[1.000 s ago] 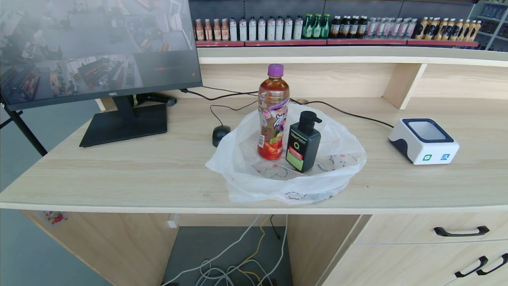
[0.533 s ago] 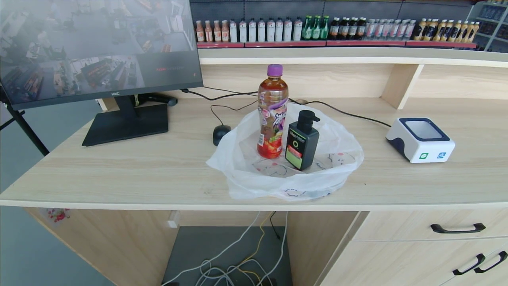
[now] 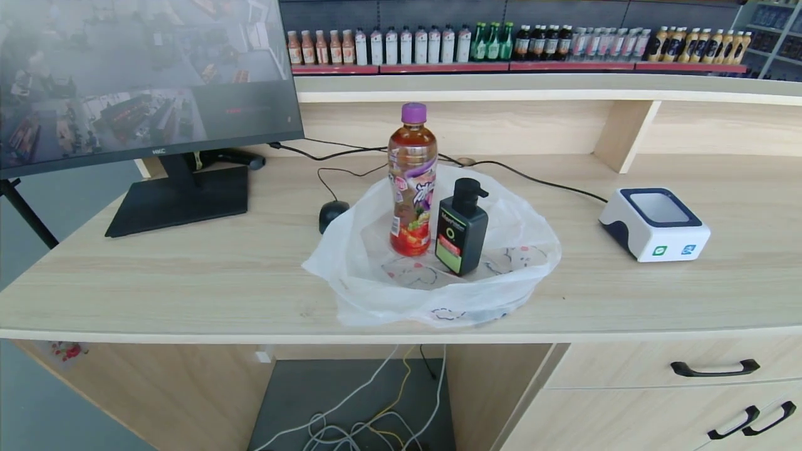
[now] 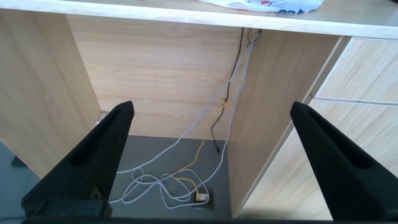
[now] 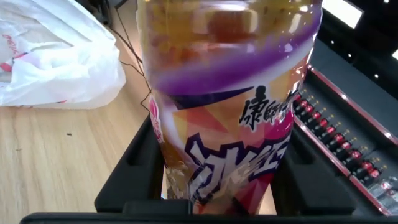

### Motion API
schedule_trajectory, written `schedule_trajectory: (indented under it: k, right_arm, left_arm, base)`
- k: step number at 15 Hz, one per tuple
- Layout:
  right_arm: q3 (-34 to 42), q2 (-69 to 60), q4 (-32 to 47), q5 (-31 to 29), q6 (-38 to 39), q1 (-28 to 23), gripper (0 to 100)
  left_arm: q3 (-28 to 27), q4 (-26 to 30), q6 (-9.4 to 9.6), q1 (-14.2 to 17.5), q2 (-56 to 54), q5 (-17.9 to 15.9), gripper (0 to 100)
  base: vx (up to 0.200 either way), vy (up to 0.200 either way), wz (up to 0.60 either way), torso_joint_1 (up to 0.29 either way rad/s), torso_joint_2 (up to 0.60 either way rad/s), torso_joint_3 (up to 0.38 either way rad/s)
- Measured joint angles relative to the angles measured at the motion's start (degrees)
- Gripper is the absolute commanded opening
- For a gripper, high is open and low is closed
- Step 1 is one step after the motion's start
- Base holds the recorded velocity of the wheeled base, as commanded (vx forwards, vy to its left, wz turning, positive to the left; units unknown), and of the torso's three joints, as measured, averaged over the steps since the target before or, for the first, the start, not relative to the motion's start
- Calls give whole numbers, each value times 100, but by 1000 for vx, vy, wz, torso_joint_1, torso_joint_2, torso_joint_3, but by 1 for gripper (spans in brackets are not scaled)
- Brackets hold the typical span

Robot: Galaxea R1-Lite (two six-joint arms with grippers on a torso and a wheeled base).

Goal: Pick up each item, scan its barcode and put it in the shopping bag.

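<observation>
The right gripper (image 5: 224, 186) is closed on a drink bottle (image 5: 230, 93), its long axis crossing the fingers; the shopping bag (image 5: 56, 56) is seen well apart across bare table (image 5: 62, 162) — the right arm is judged nearer; the left gripper (image 4: 211, 107), open and empty, is held below the table's edge.

In bag (image 3: 351, 275), bottle (image 3: 412, 188) left of pump bottle (image 3: 462, 235), scanner (image 3: 655, 224) right

The tea bottle (image 5: 227, 106) is amber with a purple, white-lettered label. The pump bottle (image 3: 462, 232) is black, green-labelled; the shopping bag (image 3: 351, 275) white with cartoon prints
</observation>
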Motion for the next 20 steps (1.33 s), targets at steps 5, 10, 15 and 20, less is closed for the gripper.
schedule_trajectory:
  k: [5, 10, 15, 20]
  right_arm:
    - [-485, 201, 395, 670, -435, -163, 0]
    - [-763, 391, 619, 1209, -857, -185, 0]
    - [-764, 488, 617, 1363, -1092, -249, 0]
    - [-736, 577, 595, 1464, -1251, -244, 0]
  left_arm:
    - [0, 0, 0, 5, 0, 0, 100]
    - [0, 0, 0, 0, 0, 0, 100]
    - [0, 0, 0, 2, 0, 0, 100]
    - [0, 0, 0, 0, 0, 0, 100]
  base:
    - [0, 0, 0, 0, 0, 0]
    - [0, 0, 0, 0, 0, 0]
    - [0, 0, 0, 0, 0, 0]
    - [0, 0, 0, 0, 0, 0]
